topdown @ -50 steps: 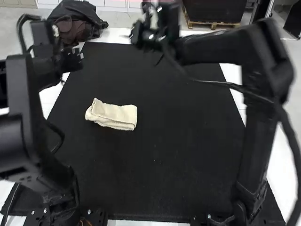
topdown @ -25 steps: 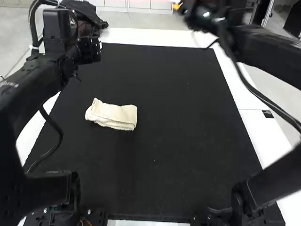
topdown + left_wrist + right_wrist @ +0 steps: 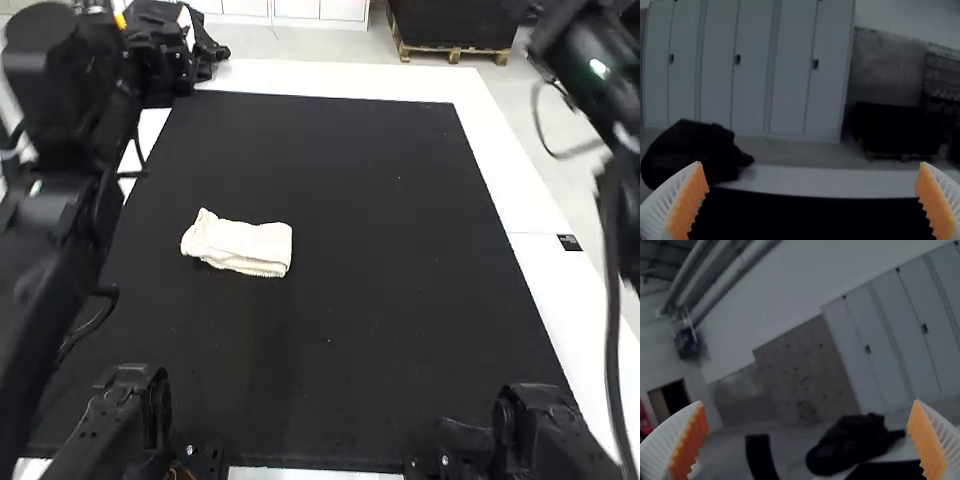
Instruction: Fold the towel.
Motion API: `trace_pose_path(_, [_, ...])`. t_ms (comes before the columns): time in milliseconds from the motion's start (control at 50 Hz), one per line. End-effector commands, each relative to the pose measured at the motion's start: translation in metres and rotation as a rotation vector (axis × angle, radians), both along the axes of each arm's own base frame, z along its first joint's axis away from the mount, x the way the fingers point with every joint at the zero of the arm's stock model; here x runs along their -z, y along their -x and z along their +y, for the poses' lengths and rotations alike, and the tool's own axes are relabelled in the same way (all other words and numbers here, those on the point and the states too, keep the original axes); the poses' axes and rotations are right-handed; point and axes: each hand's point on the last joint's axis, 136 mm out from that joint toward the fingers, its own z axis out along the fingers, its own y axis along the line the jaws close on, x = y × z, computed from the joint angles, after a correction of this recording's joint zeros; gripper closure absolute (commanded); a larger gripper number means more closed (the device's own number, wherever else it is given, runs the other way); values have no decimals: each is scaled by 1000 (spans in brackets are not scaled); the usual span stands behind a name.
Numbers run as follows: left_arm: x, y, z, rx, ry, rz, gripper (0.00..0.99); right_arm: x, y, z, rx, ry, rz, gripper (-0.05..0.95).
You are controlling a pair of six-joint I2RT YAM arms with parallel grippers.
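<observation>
Two arms flank your black mat (image 3: pixel 330 350). Starting on the left, you have the left arm (image 3: pixel 50 205) reaching up along that side, with the left gripper (image 3: pixel 153 20) up by the table's far left corner. Check the left wrist view and you'll see its white ribbed fingers (image 3: pixel 665 205) spread wide, their orange pads facing each other well apart, with nothing gripped between them. A dark bundle (image 3: pixel 695 150) sits by that same corner, behind the gripper as you look from the high view.

Next across is your cream towel (image 3: pixel 237 246), lying on the mat left of its middle. It is folded into a compact oblong, its longer direction running roughly from left to right. You can make out stacked layers along the near edge and a small raised peak at the left end. Neither arm is touching it.

Farther right, past a broad stretch of mat, the white tabletop (image 3: pixel 545 280) forms a border, and a small black label (image 3: pixel 569 242) sits on it. At the right side you have the right arm (image 3: pixel 590 90), raised and blurred, with a cable hanging from it. In the right wrist view, your right gripper (image 3: pixel 807 405) is wide open too, its orange pads well apart and holding nothing.
</observation>
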Motion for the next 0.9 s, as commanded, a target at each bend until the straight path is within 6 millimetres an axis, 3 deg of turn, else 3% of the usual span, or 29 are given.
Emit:
trace_pose_path(0, [-4, 18, -3, 21, 39, -54, 26, -9, 46, -7, 21, -11, -94, -20])
trace_pose_path(60, [-7, 30, -4, 26, 46, -85, 26, -9, 68, -10, 54, 10, -141, -20])
trace_pose_path(240, [-24, 67, -5, 25, 50, -214, 26, -8, 108, -24, 212, 59, -244, -20])
trace_pose_path(420, [-28, 99, -2, 3, 52, -316, 26, -3, 131, -38, 368, 100, -322, -20])
trace_pose_path(580, [-28, 117, 6, -39, 76, -370, 26, 3, 119, -60, 511, 95, -275, -20])
trace_pose_path(660, [-22, 113, 8, -51, 78, -353, 26, 9, 108, -81, 651, 105, -254, -20])
trace_pose_path(720, [-14, 106, 8, -62, 45, -328, 26, 24, 93, -101, 748, 81, -189, -20])
trace_pose_path(800, [9, 90, 8, -112, -89, -275, 26, 59, 64, -124, 853, 52, -73, -20])
trace_pose_path(880, [27, 77, 8, -123, -124, -269, 26, 90, 41, -131, 889, 101, -6, -20])
